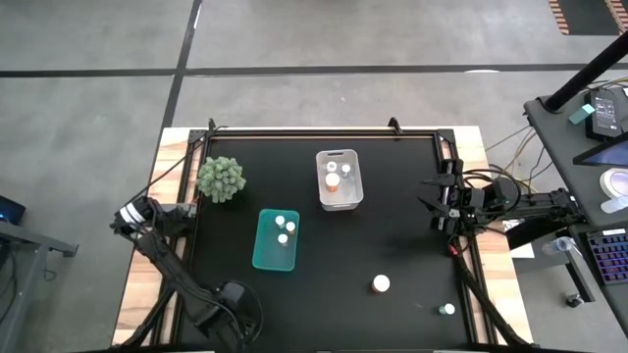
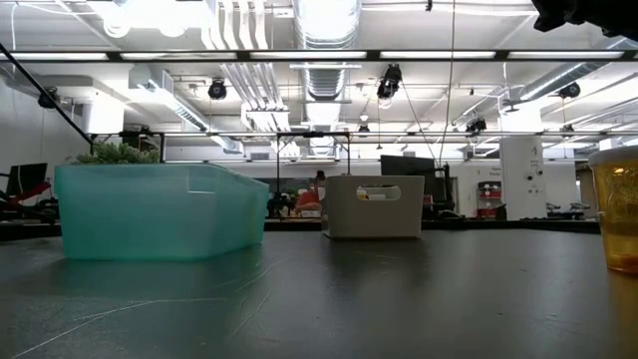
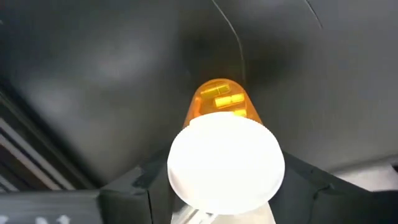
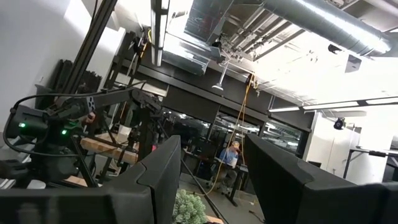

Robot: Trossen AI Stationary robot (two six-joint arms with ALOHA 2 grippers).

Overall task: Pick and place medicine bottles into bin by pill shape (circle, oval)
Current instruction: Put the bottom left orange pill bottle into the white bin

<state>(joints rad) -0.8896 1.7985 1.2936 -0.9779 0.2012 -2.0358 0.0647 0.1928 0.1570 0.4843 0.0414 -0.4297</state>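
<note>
My left gripper (image 1: 235, 297) is near the table's front left, shut on an amber medicine bottle (image 3: 219, 102) with a round white cap (image 3: 226, 162); the arm hides this bottle in the high view. My right gripper (image 1: 432, 203) hangs open and empty at the table's right edge, fingers pointing left. A teal bin (image 1: 276, 240) holds three white-capped bottles. A white bin (image 1: 339, 179) holds several bottles. One loose bottle (image 1: 381, 284) and a smaller one (image 1: 446, 310) stand on the table at the front right. My left gripper has the bottle between its two fingers (image 3: 127, 190), one on each side, just below the cap's rim (image 3: 180, 186). The fingers point down along the upright bottle, cap toward the wrist. The cap hides the contact itself, and I cannot tell whether the bottle's base is on the table.
A green bushy plant (image 1: 220, 178) stands at the table's far left. In the low view the teal bin (image 2: 159, 211), the white bin (image 2: 373, 206) and an amber bottle (image 2: 618, 209) at the right show. Bare black table (image 1: 392, 235) lies between the bins and the right arm.
</note>
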